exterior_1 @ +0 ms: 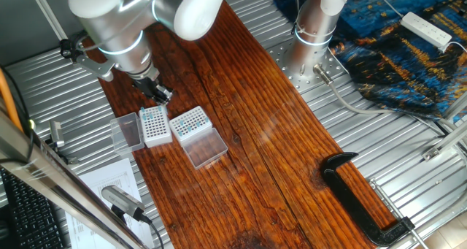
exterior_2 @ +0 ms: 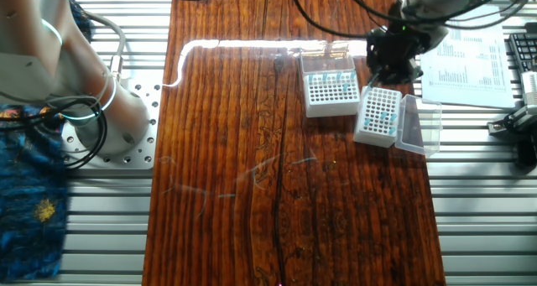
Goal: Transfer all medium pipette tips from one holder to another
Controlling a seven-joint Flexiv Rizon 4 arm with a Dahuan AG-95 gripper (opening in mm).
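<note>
The opaque white-sided rack point(exterior_1: 155, 125) stands on the wooden table with its smoky lid point(exterior_1: 128, 132) folded open beside it. It also shows in the other fixed view point(exterior_2: 377, 116), with several teal tips point(exterior_2: 386, 117) in its grid. The other white-sided rack point(exterior_1: 191, 123) stands next to it with its clear lid point(exterior_1: 206, 148) laid flat. It too holds several teal tips point(exterior_2: 340, 80). My gripper point(exterior_1: 162, 96) hangs just above the far edge of the white-sided rack, also seen in the other fixed view point(exterior_2: 390, 68). Its dark fingers are too small to read, and I cannot tell if they hold a tip.
A black clamp point(exterior_1: 357, 198) lies at the table's near right. The robot base point(exterior_1: 314, 30) stands at the back beside a blue patterned cloth point(exterior_1: 408, 52). Papers point(exterior_2: 470, 59) and a grey tool point(exterior_1: 120, 200) lie next to the racks.
</note>
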